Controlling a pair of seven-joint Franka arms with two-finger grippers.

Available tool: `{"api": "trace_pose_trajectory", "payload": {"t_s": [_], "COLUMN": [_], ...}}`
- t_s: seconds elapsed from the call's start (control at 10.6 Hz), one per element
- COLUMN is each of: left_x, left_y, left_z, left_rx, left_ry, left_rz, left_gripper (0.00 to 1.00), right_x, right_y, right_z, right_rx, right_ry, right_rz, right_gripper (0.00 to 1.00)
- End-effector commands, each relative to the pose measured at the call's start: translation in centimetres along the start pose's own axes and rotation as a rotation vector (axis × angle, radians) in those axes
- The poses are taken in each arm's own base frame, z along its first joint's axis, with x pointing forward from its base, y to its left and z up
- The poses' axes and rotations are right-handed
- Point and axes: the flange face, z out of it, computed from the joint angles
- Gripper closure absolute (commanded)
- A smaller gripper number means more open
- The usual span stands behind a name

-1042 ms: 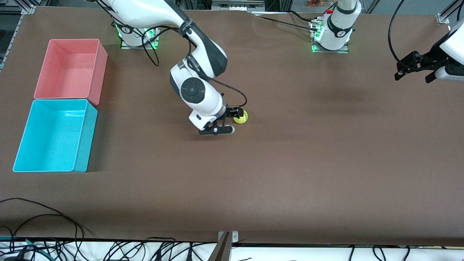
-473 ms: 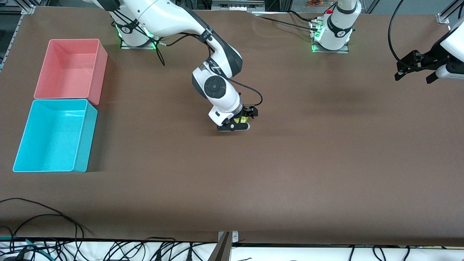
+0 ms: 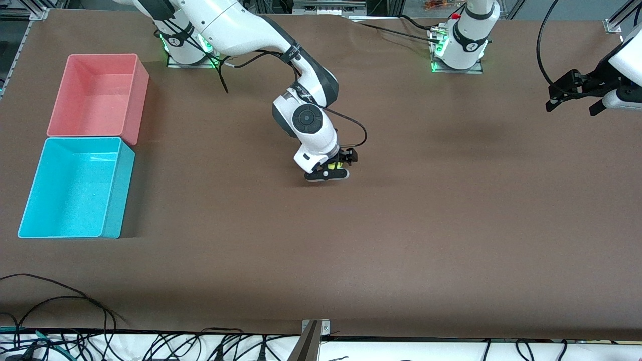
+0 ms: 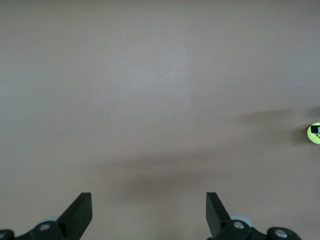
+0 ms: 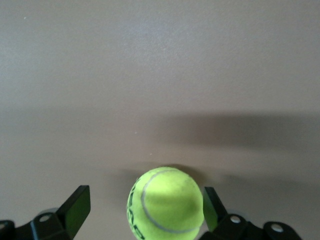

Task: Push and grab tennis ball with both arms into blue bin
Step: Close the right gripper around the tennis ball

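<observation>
The table (image 3: 401,240) is covered by a matte brown sheet, smooth and unmarked apart from soft shadows. Aluminium framing is seen along its upper edge in the front view, and a tangle of black cables (image 3: 60,321) lies along the white strip at its lower edge. Two arm bases with green lights are bolted along the upper edge.

The tennis ball (image 5: 166,204), a fuzzy yellow-green sphere with a pale curved seam and a dark printed logo, rests on the brown sheet near the middle of the table. It is bracketed by the right gripper (image 3: 335,166), whose black fingers are spread wide on either side of it; the ball sits close to one finger in the right wrist view and is not squeezed. In the front view the ball is mostly hidden by the white wrist and black fingers.

The blue bin (image 3: 75,188), a thin-walled rectangular cyan tub with a speckled floor, stands at the right arm's end of the table, well apart from the ball. A pink bin (image 3: 98,95) of the same shape is set just beside it, farther from the front camera.

The left gripper (image 3: 574,98) is held over the left arm's end of the table, its fingers released and holding nothing; that arm waits.
</observation>
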Motion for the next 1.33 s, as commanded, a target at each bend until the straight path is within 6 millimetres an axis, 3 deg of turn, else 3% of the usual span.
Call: {"api": "trace_pose_trajectory", "payload": {"t_s": [0.0,0.47,0.57,0.66,0.85,1.04,1.23], "left_x": [0.3,0.3,0.3,0.3,0.3,0.3,0.3], "left_y": [0.2,0.1,0.1,0.2,0.1,0.2,0.2], "left_z": [-0.7,-0.7,-0.7,-0.7,-0.7,-0.7,-0.7], "left_rx": [0.011,0.008,0.008,0.008,0.010,0.008,0.007], "left_ry": [-0.005,-0.005,-0.005,-0.005,-0.005,-0.005,-0.005], "left_rz": [0.002,-0.001,-0.001,0.000,0.001,0.001,0.000], "left_gripper": [0.00,0.00,0.00,0.00,0.00,0.00,0.00], "right_x": [-0.6,-2.7,-2.8,-2.9,-2.3,-1.6,0.1], "right_y": [-0.1,-0.3,-0.1,-0.1,0.2,0.9,2.3], "right_z": [1.2,3.2,3.4,3.4,3.0,2.1,-0.7], "right_rx": [-0.050,-0.116,-0.122,-0.131,-0.131,-0.154,-0.181], "right_ry": [0.015,0.021,0.019,0.022,0.028,0.006,-0.011], "right_rz": [-0.028,-0.036,-0.037,-0.050,-0.049,-0.032,-0.010], "right_gripper": [0.00,0.03,0.20,0.52,0.92,1.00,1.00]}}
